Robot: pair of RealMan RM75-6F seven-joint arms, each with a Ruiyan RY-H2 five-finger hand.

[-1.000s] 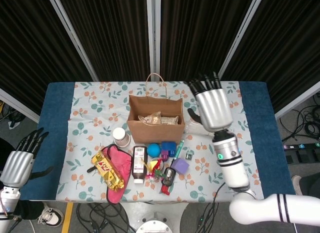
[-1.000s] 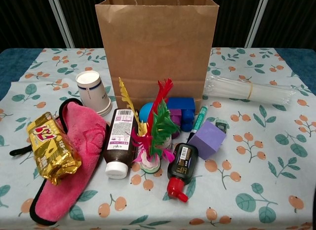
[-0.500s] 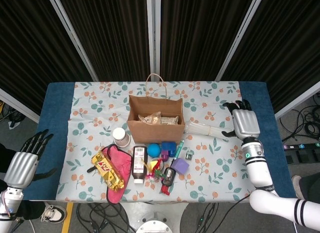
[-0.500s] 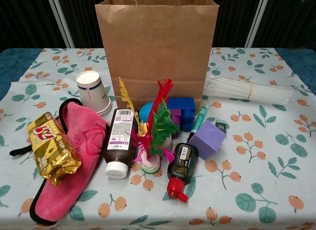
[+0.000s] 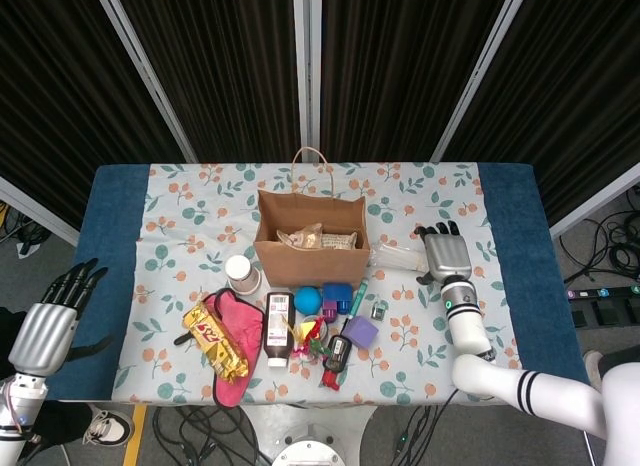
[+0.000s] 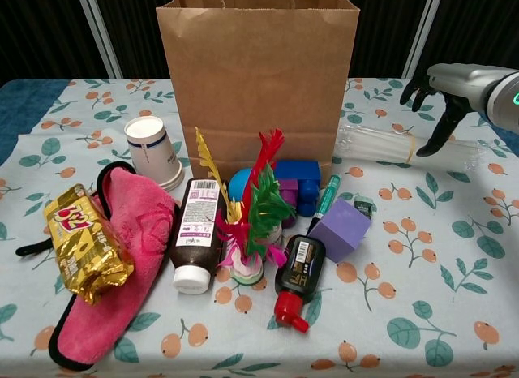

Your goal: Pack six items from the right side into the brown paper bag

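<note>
The brown paper bag (image 5: 310, 248) (image 6: 258, 78) stands upright at mid-table, with crinkly packets (image 5: 318, 238) inside it. Just right of it lies a clear pack of straws (image 5: 398, 256) (image 6: 381, 144). My right hand (image 5: 443, 254) (image 6: 451, 88) hovers at the pack's right end with its fingers spread downward, holding nothing. A purple block (image 5: 361, 331) (image 6: 340, 228) and a green marker (image 5: 358, 296) (image 6: 326, 195) lie in front of the bag. My left hand (image 5: 45, 324) hangs open beyond the table's left edge and does not show in the chest view.
In front of the bag lie a paper cup (image 6: 152, 151), a pink cloth (image 6: 122, 232), a gold snack pack (image 6: 85, 240), a brown bottle (image 6: 197, 236), a feather toy (image 6: 251, 216), a blue ball (image 5: 307, 299), a blue block (image 6: 298, 182) and a small ink bottle (image 6: 297, 277).
My right hand came down from near the camera, passed the table's right side, and now sits lower over the straws. The left hand barely shifted.
</note>
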